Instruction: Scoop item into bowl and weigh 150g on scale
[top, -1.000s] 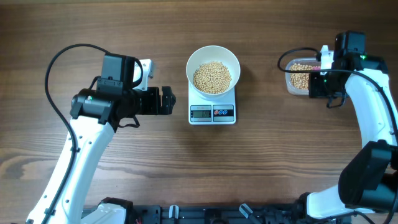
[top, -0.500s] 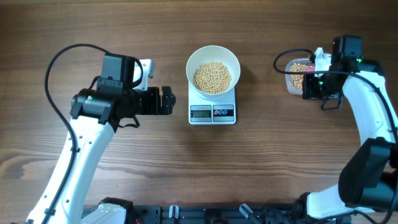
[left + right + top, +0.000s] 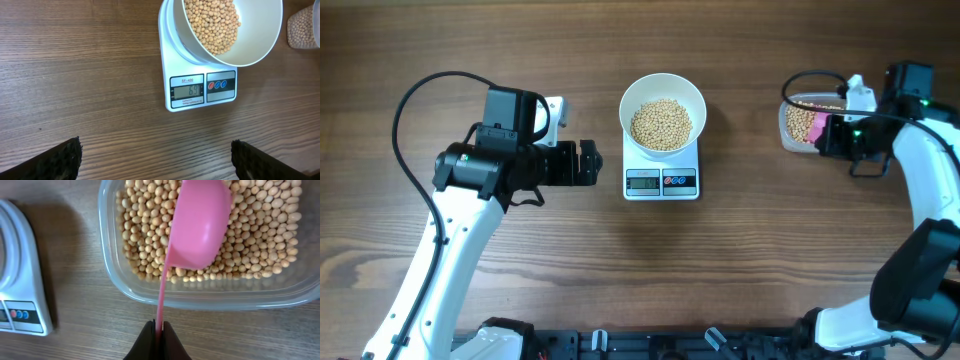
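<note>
A white bowl [image 3: 663, 96] [image 3: 260, 35] holding tan beans [image 3: 661, 124] [image 3: 212, 25] stands on the white scale [image 3: 661, 181] [image 3: 200, 92] at mid table. My left gripper [image 3: 592, 163] [image 3: 155, 160] hovers open just left of the scale, nothing between its fingers. At the right, my right gripper [image 3: 825, 133] [image 3: 159, 330] is shut on the thin handle of a pink scoop [image 3: 199, 227] [image 3: 814, 125]. The scoop's cup hangs face down over more beans [image 3: 265, 245] in a clear plastic tub [image 3: 210, 300] [image 3: 790, 135].
The scale's display and buttons face the table's near edge. A black cable [image 3: 425, 95] loops above the left arm. Bare wood lies between the scale and the tub.
My right gripper has turned, with the pink scoop still over the tub's beans. The left arm, bowl and scale have stayed put.
</note>
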Robot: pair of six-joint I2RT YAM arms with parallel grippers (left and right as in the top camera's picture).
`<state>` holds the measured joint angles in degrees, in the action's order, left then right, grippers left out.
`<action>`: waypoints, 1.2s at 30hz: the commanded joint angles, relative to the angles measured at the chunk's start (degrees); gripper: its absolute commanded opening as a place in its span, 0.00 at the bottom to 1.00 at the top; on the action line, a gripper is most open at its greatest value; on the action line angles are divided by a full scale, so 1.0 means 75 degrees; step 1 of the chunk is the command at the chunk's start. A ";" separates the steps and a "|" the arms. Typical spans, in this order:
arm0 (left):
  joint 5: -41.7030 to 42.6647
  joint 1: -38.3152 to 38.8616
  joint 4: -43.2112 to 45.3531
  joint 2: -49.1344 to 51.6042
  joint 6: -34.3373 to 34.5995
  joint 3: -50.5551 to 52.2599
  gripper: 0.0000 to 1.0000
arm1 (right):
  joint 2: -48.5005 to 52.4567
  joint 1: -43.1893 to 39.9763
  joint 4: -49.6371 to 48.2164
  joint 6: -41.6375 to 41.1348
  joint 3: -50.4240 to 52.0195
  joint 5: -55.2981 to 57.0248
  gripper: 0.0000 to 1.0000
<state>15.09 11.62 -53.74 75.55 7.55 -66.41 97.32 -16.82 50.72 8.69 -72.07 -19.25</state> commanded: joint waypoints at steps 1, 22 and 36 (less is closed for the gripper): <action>0.0041 -0.0044 -0.0009 0.0000 -0.0149 -0.0149 1.00 | 0.0245 -0.0207 -0.0070 0.0277 0.0076 -0.0970 0.04; 0.0044 -0.0044 -0.0006 0.0000 -0.0061 -0.0146 1.00 | 0.0627 -0.1160 0.0152 0.0854 0.0079 -0.2591 0.04; 0.0044 -0.0044 -0.0026 0.0000 0.0079 -0.0149 1.00 | 0.0650 -0.1603 -0.0160 0.1037 0.0635 -0.4010 0.04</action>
<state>15.09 11.62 -53.78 75.55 7.79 -66.39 101.06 -27.94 49.45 14.76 -67.83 -41.91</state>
